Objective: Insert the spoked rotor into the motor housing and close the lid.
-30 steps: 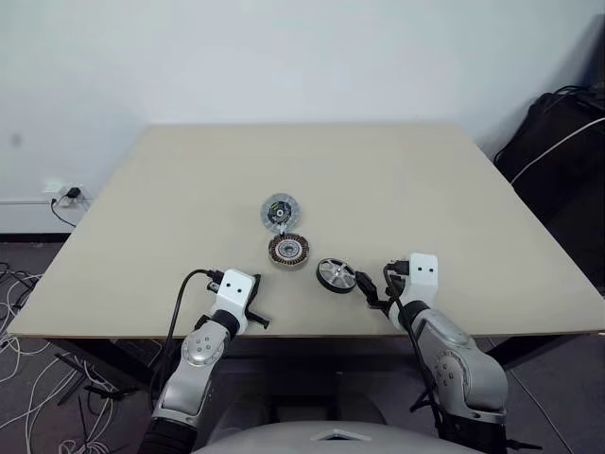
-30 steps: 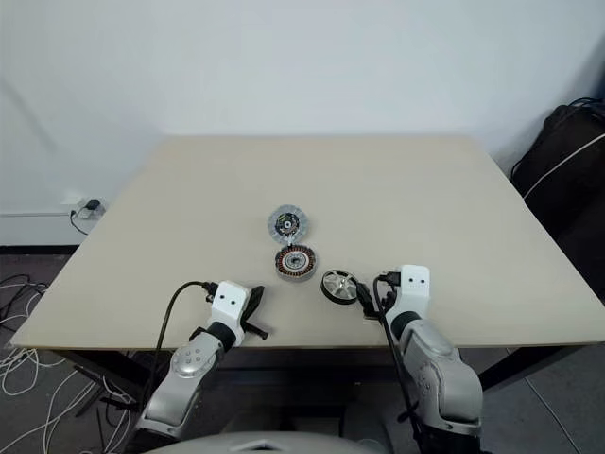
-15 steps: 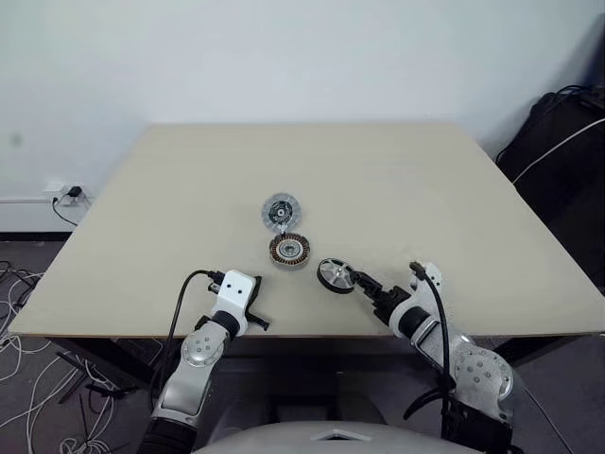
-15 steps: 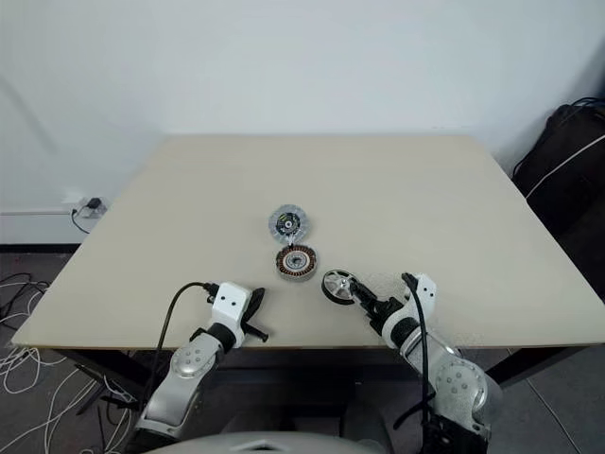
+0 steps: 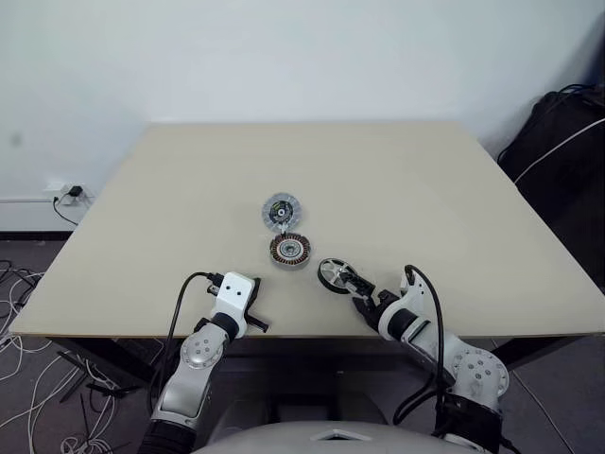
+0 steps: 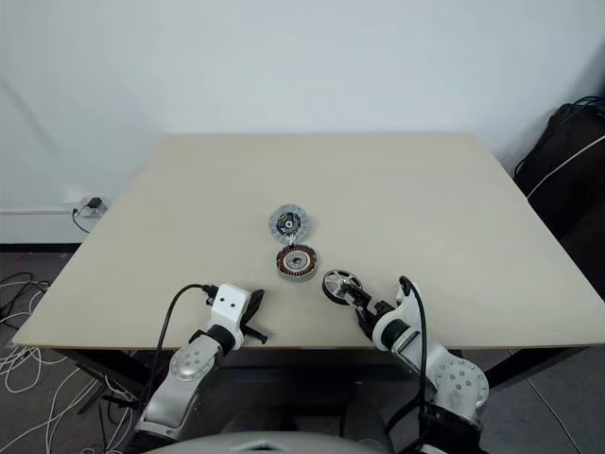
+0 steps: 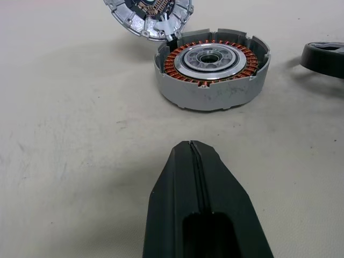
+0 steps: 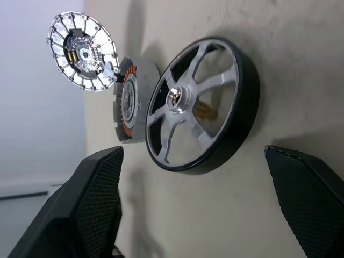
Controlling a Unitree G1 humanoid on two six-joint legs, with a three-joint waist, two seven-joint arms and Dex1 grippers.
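The spoked rotor point(image 5: 332, 275) lies flat on the tan table point(image 5: 397, 180), a black ring with silvery spokes. To its left sits the motor housing point(image 5: 289, 251), its copper windings facing up. The lid point(image 5: 279, 210) stands tilted at the housing's far side, ribbed face showing, touching its rim. My right gripper point(image 5: 357, 288) is open just short of the rotor. In the right wrist view its fingers point(image 8: 97, 199) stand on either side of the rotor point(image 8: 201, 102) without touching it. My left gripper point(image 7: 191, 148) is shut and empty, near the front edge, pointing at the housing point(image 7: 212, 67).
Both grippers hover close to the table's front edge point(image 5: 312, 333). A black bag with a white cable point(image 5: 562, 142) stands off the table at the right. Loose cables point(image 5: 19, 378) lie on the floor at the left, below a wall socket point(image 5: 66, 194).
My right wrist has rolled over and the open gripper has shifted left and lower, closing in on the rotor. The left arm and the three parts have stayed still.
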